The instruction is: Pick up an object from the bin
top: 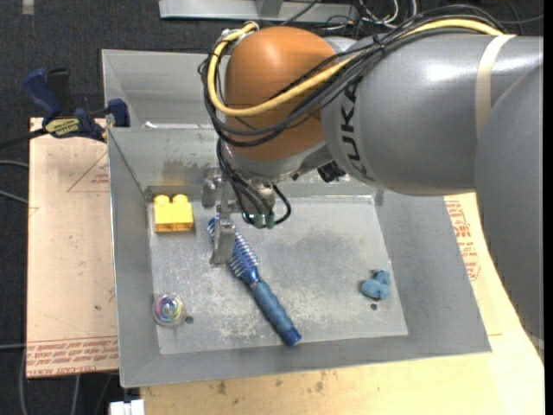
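Note:
My gripper hangs low in the left middle of the bin, under the arm's orange cover. Its tip is down at the bristle end of a blue brush. The brush lies on the floor, its handle running diagonally toward the front edge. Whether the tip touches the bristles I cannot tell. A yellow toy block sits just to the gripper's left, near the back left corner.
A small shiny round thing lies in the front left corner. A small crumpled blue thing lies at the right side of the floor. The arm and its cables cover the back right of the bin.

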`<state>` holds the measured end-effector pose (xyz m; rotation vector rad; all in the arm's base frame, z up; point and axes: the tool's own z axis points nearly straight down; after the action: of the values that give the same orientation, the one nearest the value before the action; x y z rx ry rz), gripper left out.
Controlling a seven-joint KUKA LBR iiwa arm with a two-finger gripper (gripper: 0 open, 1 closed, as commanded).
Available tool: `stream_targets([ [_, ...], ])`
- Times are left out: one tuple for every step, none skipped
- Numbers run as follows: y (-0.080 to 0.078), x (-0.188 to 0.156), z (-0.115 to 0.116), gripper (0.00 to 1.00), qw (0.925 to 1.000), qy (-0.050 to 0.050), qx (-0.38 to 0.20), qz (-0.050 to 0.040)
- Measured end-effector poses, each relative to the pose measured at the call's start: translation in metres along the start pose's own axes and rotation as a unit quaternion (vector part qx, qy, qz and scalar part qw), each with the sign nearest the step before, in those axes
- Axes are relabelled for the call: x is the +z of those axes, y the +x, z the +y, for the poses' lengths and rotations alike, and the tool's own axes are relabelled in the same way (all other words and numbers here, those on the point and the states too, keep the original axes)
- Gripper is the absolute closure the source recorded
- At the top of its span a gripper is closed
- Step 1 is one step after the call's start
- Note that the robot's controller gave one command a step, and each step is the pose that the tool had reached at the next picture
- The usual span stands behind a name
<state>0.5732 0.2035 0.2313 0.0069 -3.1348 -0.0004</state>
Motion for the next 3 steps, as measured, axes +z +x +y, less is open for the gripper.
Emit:
stream_targets([
  [0.012,0.07,-0.059,0.0,0.9993,0.002,-0.037,0.0002],
  [-0.01,0.159,-0.079,0.0,0.9995,0.0,-0.031,-0.0069],
  [-0.008,0.158,-0.078,1.0,0.9995,-0.001,-0.032,-0.0029],
])
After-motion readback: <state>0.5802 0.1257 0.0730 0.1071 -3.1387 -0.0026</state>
